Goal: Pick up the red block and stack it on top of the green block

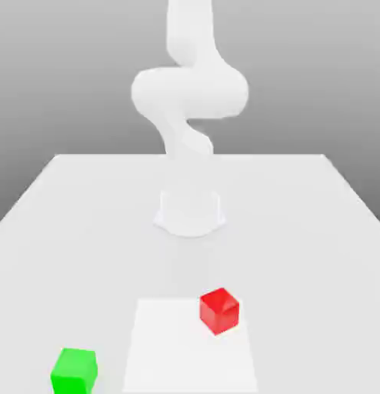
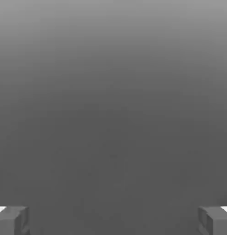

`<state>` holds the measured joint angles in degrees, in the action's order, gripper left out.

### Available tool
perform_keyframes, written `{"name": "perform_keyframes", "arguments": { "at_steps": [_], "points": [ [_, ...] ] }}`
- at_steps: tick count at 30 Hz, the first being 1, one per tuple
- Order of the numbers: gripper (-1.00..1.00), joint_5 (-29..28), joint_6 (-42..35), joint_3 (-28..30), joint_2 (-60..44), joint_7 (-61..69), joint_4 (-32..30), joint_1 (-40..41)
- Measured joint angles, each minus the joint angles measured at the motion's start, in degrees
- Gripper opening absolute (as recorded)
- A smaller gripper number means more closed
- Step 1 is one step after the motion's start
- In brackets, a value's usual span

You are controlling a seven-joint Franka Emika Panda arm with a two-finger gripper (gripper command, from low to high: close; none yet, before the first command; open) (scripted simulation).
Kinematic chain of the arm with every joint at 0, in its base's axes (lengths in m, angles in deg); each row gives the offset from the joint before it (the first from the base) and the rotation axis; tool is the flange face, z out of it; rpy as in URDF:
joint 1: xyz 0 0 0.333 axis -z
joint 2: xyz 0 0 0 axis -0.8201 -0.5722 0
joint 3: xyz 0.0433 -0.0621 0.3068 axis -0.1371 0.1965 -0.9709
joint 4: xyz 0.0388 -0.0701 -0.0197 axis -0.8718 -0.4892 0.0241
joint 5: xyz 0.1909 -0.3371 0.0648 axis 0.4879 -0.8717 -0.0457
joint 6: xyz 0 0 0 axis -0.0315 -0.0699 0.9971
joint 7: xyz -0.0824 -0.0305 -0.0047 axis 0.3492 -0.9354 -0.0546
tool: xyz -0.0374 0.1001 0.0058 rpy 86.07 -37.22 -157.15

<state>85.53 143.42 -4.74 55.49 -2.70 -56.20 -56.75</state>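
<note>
The red block (image 1: 219, 310) sits on the table near the front, a little to the exterior view's right of the middle, on the edge of a lighter square patch (image 1: 189, 346). Near the front corner at the exterior view's left rests the green block (image 1: 74, 370), well apart from the red one. In the hand view my gripper (image 2: 113, 220) is open: its two grey fingertips (image 2: 12, 220) stand far apart with nothing between them, in front of a plain grey background.
The white arm (image 1: 191, 100) rises from its round base (image 1: 190, 212) at the middle of the white table (image 1: 301, 231). The table's far edge runs behind the base.
</note>
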Motion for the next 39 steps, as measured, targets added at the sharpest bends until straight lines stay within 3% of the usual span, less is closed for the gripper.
{"name": "perform_keyframes", "arguments": {
  "at_steps": [12,17,24,25,32,39],
  "points": [
    [0.00,1.9,16.2,2.9,-24.6,15.3,-17.7,-7.7],
    [0.00,0.2,24.0,2.4,-36.5,20.6,-25.9,-9.3],
    [0.00,1.2,36.1,0.9,-51.1,23.1,-26.2,-8.8],
    [-1.00,1.5,37.8,0.4,-53.2,23.3,-25.9,-8.4],
    [-1.00,1.4,38.2,0.2,-53.7,23.1,-25.8,-8.2],
    [-1.00,-0.6,27.3,1.1,-41.1,21.8,-27.5,-8.5]
  ]
}}
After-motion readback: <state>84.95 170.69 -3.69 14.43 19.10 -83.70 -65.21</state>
